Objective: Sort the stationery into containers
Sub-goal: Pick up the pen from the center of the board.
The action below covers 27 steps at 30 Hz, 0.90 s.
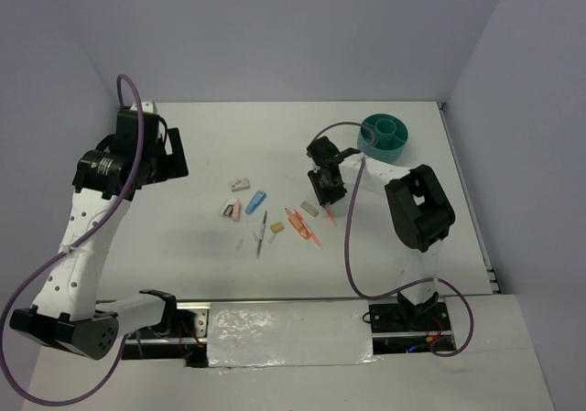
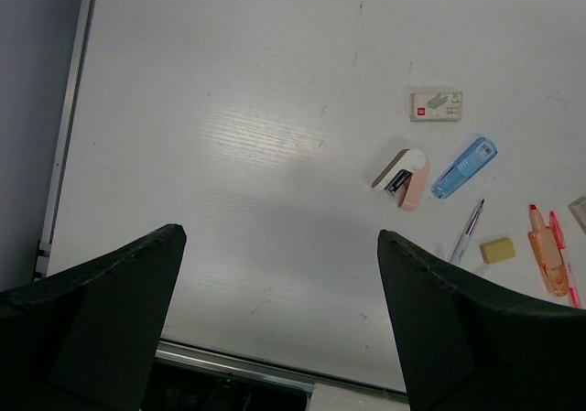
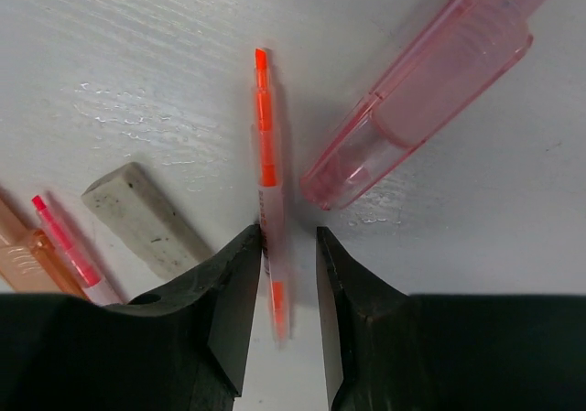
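The thin orange pen (image 3: 266, 146) lies flat on the tabletop (image 3: 110, 45). Its long axis runs straight through the right tool (image 3: 288, 242), close against one finger with a gap at the other. The tool stands narrow and is not yet pinching.

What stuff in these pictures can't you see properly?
Right wrist view: thin orange-and-white pen, lower end hidden between the black fingers of the right hand; gripped or not, unclear.
Right wrist view: clear pink plastic marker, cut off by the top edge.
Left wrist view: small white box, label print too small to read.
Top view: round teal plastic organiser cup, rim partly behind a purple cable; contents too small to tell.
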Tool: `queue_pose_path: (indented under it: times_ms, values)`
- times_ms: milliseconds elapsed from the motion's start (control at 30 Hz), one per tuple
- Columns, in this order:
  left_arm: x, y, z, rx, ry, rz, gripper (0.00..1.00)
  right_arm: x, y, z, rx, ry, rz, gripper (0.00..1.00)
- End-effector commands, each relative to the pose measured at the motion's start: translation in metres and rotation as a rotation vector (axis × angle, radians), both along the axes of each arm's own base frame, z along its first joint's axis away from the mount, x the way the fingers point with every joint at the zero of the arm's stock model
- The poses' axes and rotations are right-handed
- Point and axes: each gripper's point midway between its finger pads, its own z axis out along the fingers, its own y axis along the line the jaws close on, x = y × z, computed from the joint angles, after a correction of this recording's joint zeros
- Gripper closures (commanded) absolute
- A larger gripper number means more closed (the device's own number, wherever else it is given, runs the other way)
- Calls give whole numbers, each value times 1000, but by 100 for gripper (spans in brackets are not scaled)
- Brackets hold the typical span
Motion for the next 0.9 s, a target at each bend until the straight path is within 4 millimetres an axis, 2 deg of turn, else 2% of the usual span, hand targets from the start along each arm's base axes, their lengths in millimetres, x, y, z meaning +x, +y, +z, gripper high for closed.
queue_pose_path:
  times_ms: [0,233,333,400,467,500,600,633,667,700,733,767,800,867]
  values:
    - [-6,0,2,10,-6,-24,1,11,8,2,3,-31,12,62]
    - [-10,0,3,7,-9,-22,1,1,8,-8,-11,-8,24,67]
    - [-11,-2,1,-3,-6,-30,1,-2,13,-9,13,4,26,83]
    - [-12,-3,0,-9,0,-31,1,-2,16,-6,31,0,20,89]
    - [-13,-4,-3,-18,5,-34,1,1,18,4,54,-24,17,90]
    - [-13,-5,-5,-22,14,-34,1,3,18,10,56,-38,13,97]
    - [-10,-15,-15,-65,42,-52,1,14,17,40,56,-111,-11,100]
    - [-9,-25,-19,-107,52,-81,1,18,16,61,65,-150,-22,100]
    - [-8,-30,-23,-131,62,-96,1,22,12,72,54,-182,-44,100]
    - [-4,-37,-30,-158,71,-113,1,25,10,96,68,-224,-57,100]
    - [-2,-45,-34,-186,76,-129,1,27,7,108,71,-245,-72,100]
    - [-4,-59,-45,-213,105,-171,1,26,5,121,77,-264,-92,100]
    - [-2,-66,-52,-218,121,-182,1,23,3,143,100,-296,-97,100]
    - [-1,-76,-68,-214,149,-181,1,17,0,161,123,-320,-114,100]
